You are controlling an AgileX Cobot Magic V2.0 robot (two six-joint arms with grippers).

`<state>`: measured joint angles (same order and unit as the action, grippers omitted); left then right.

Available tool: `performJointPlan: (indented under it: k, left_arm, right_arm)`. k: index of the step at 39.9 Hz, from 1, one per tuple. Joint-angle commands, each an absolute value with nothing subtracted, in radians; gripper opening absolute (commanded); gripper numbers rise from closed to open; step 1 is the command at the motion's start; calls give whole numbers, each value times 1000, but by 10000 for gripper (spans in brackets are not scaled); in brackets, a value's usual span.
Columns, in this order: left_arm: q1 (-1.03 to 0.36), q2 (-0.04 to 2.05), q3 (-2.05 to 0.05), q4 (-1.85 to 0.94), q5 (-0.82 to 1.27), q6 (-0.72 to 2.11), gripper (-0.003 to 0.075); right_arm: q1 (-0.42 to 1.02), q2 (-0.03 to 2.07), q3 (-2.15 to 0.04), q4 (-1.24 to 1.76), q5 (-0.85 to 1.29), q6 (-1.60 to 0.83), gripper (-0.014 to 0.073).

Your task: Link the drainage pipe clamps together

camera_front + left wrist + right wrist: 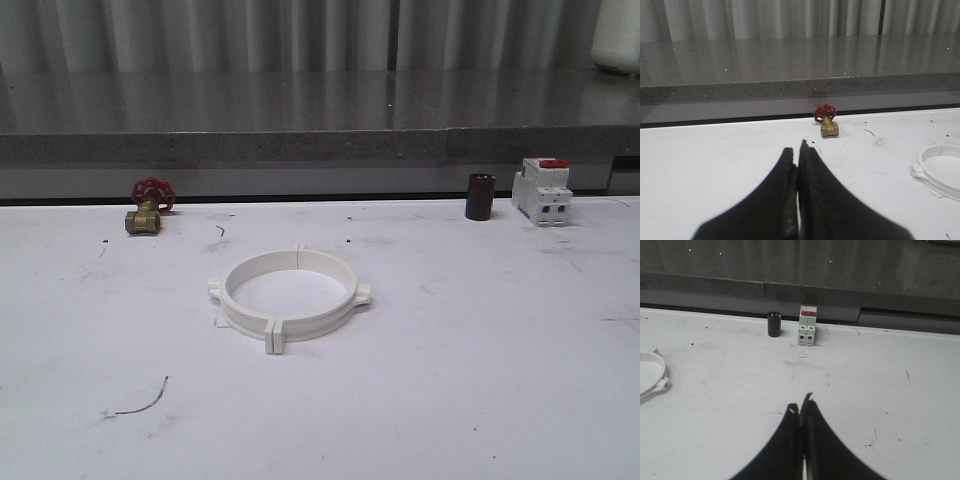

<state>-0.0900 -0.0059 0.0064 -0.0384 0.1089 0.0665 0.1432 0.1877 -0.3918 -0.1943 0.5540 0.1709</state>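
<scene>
White table [480,380], drainage pipe clamps [290,296] joined

The two pipe clamps [290,295] near the middle of the table [480,380] look like white moulded plastic, smooth with a faint sheen. The table itself is matt white, scuffed and dotted with dark marks and thin scratches. At its far left edge the valve [146,215] has a yellowish metal body, brass by the look of it, and a red painted handwheel. Near the far right edge stand a dark cylinder [480,196], slightly shiny, and a white plastic breaker [542,190] with a red switch. Behind runs a polished grey speckled stone ledge [320,115], glossy enough to mirror the wall. The left gripper [798,156] and right gripper [801,410] have matt black fingers
</scene>
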Motion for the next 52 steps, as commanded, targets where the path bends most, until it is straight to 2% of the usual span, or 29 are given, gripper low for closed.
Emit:
performJointPlan:
  k: [1,10,13,21,29,52]
  left_arm:
    - [-87,-27,8,-41,34,60,-20]
    - [-87,-27,8,-41,34,60,-20]
    - [-87,-27,8,-41,34,60,-20]
    - [-87,-27,8,-41,34,60,-20]
    - [-87,-25,8,-41,34,60,-20]
    - [-87,-25,8,-41,34,60,-20]
  right_arm:
    - [138,199,-418,-214,477,163,-113]
    - [138,199,-417,-226,472,162,-113]
    - [138,188,-386,-231,411,158,-113]
    - [89,78,-147,-53,168,34,-113]
    - [25,-29,20,32,109,29,-113]
    - [25,-26,25,33,124,31,-113]
